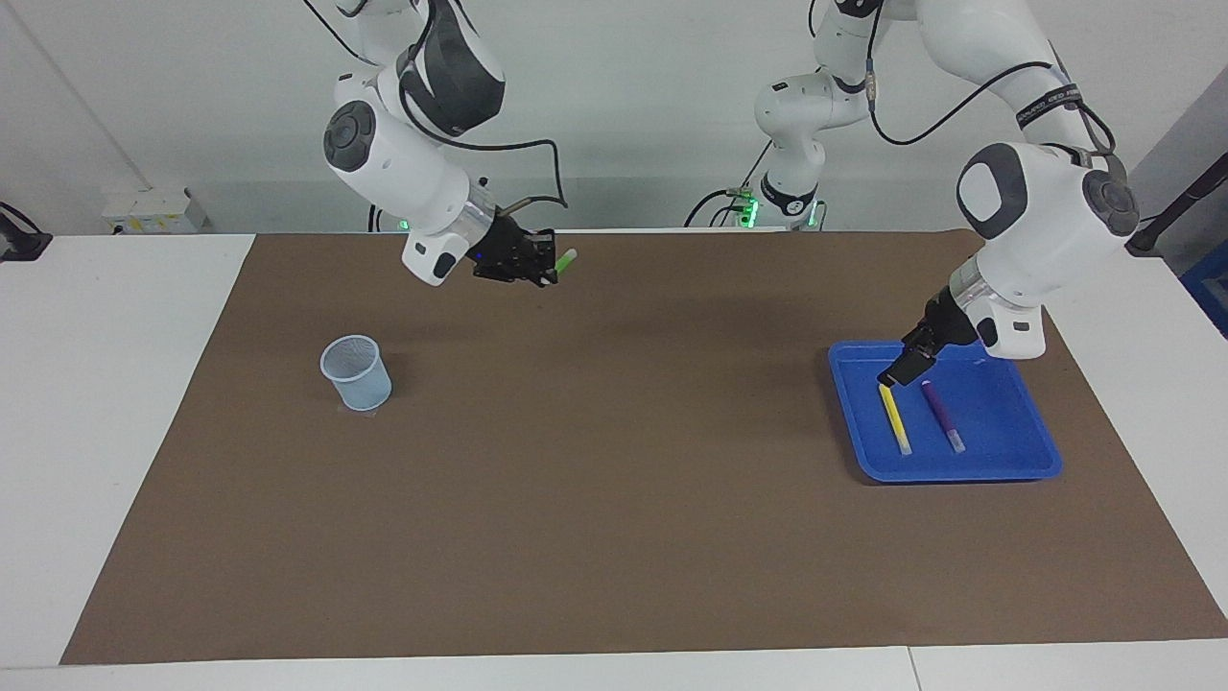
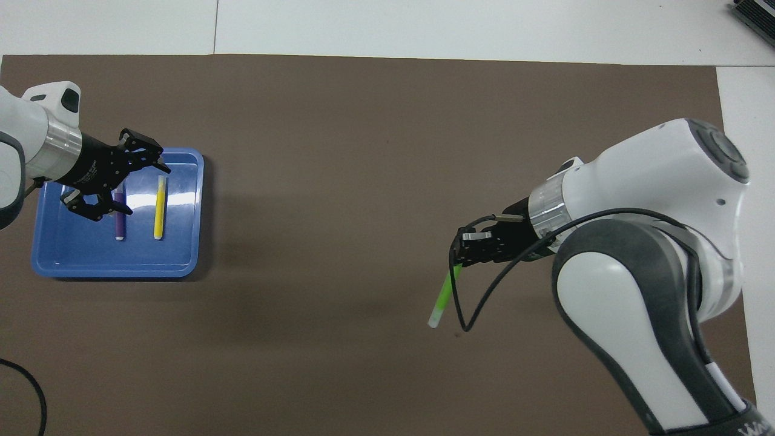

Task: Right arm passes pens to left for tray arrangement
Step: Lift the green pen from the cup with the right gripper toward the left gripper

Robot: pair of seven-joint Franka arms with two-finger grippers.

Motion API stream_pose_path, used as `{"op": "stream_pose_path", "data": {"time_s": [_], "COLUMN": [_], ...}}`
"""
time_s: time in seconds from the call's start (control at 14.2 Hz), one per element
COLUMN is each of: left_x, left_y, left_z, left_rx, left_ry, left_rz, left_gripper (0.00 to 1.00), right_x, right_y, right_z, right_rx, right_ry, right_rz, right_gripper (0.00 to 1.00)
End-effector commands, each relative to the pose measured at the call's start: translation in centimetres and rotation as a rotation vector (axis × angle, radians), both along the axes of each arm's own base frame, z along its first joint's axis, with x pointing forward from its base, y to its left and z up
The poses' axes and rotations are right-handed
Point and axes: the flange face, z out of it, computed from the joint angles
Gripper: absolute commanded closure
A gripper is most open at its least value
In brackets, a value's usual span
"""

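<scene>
Three pens are in sight: one yellow pen [image 1: 895,419], one purple pen [image 1: 942,416] and one green pen [image 2: 442,296]. Two of them lie in the tray [image 1: 1017,451] and one is up in the air. There is one blue tray. There is one pale mesh cup [image 1: 356,372]. One brown mat [image 1: 614,499] covers the single white tabletop [image 1: 106,384]. Two white robot arms are present, each carrying one black end effector: the left end effector [image 1: 890,377] and the right end effector [image 1: 545,270], two in all.
</scene>
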Motion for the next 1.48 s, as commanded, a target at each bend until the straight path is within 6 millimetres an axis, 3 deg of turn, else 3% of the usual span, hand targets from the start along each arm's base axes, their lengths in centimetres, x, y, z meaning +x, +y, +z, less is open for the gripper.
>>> {"op": "stream_pose_path", "data": {"time_s": [0.0,0.21,0.28,0.49,0.77,0.91,1.05,1.2,1.41], "left_x": [-2.4,-4.1,-5.1,-7.0,-8.5,-9.5,-10.2,-11.3,-13.2], "left_y": [-1.1,-1.5,-2.0,-2.1,-3.2,-4.8,-7.3,-8.4,-11.2], "left_z": [3.7,5.9,7.0,8.7,9.7,9.7,8.7,7.5,6.4], "left_rx": [-0.091,-0.126,-0.112,-0.086,-0.062,-0.049,-0.047,-0.043,-0.01], "left_ry": [0.04,0.142,0.169,0.217,0.253,0.272,0.27,0.282,0.325], "left_rz": [0.07,0.385,0.511,0.636,0.839,0.931,1.007,1.132,1.173], "left_gripper": [0.06,0.0,0.0,0.0,0.0,0.02,0.04,0.04,0.04], "right_x": [-0.3,-1.2,-2.3,-4.6,-5.7,-5.7,-6.0,-6.0,-6.0], "right_y": [3.3,7.7,9.6,12.9,14.4,14.4,14.8,14.8,14.7], "right_z": [1.0,1.5,1.2,0.8,-0.7,-0.7,-0.7,-0.7,-0.7], "right_rx": [0.085,0.192,0.209,0.244,0.241,0.24,0.241,0.24,0.24], "right_ry": [0.057,0.101,0.087,0.081,0.06,0.06,0.061,0.057,0.054], "right_rz": [-0.253,-0.557,-0.605,-0.684,-0.686,-0.684,-0.676,-0.673,-0.671], "right_gripper": [1.0,1.0,1.0,1.0,1.0,1.0,1.0,1.0,1.0]}}
